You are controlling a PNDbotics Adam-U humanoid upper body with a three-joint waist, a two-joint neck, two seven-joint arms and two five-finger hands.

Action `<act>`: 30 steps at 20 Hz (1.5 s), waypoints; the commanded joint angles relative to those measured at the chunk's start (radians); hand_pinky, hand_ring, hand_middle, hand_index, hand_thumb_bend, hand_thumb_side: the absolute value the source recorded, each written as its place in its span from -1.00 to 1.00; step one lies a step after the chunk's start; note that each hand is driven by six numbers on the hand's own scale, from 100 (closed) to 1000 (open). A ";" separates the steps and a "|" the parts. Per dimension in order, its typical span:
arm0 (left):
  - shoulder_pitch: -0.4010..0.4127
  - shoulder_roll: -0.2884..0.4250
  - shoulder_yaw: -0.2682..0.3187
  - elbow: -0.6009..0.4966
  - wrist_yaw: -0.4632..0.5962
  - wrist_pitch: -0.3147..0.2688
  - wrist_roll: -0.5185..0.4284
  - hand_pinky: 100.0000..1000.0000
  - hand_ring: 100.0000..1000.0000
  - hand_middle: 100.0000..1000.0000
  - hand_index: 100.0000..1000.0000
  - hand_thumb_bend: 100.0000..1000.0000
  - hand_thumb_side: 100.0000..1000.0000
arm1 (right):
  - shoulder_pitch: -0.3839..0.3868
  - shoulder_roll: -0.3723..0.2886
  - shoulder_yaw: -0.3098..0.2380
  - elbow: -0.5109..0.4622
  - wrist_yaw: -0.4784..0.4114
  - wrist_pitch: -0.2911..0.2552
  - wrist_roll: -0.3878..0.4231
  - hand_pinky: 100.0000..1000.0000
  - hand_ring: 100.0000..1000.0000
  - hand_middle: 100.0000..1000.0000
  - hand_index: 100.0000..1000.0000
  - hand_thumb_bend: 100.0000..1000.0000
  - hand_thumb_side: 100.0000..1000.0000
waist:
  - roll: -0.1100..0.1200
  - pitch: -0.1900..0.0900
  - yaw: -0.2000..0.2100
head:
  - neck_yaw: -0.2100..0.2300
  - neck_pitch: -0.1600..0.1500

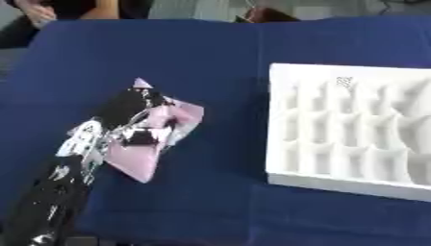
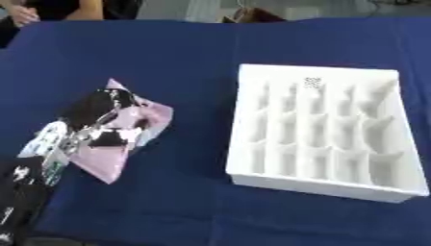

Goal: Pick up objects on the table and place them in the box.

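A bench (image 2: 194,53) draped in dark blue cloth was seen filling the frame. To the right of its middle, a white box (image 2: 244,120) divided into rows of small compartments was set flat on the cloth, its open side up; a small grey mark (image 2: 313,82) was seen near the box's far wall. Well to the left of the box, the robot's left arm (image 1: 50,192) was brought in from the lower left corner, black with silver parts. The left hand (image 1: 126,108) was laid over a pale pink, crumpled object (image 1: 139,158), apparently a sheet or pouch, which was spread out well apart from the box, one pointed corner directed towards the near edge. The fingers were curled around the upper part of the pink object, which was partly hidden beneath them. Whether the object was lifted clear of the cloth could not be told.
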 commanded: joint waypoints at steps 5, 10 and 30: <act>0.011 0.019 -0.023 0.020 0.088 -0.037 -0.001 -1.00 -1.00 -1.00 -1.00 -1.00 -0.54 | -0.007 -0.014 -0.005 -0.016 0.002 -0.002 -0.002 -0.10 0.20 0.49 0.87 -1.00 0.62 | -0.008 -0.007 -0.001 | -0.005 -0.001; 0.000 0.129 -0.073 -0.053 0.174 -0.102 -0.090 -1.00 -1.00 -1.00 -1.00 -1.00 -0.56 | -0.005 -0.019 -0.004 -0.016 0.003 -0.001 0.000 -0.10 0.20 0.49 0.87 -1.00 0.62 | -0.001 -0.013 -0.005 | -0.008 -0.001; -0.174 0.237 -0.038 -0.282 0.812 -0.007 -0.317 -1.00 -1.00 -1.00 -1.00 -1.00 -0.48 | 0.001 -0.024 -0.003 -0.016 0.003 0.001 0.002 -0.10 0.20 0.49 0.87 -1.00 0.62 | 0.006 -0.024 -0.006 | -0.013 -0.001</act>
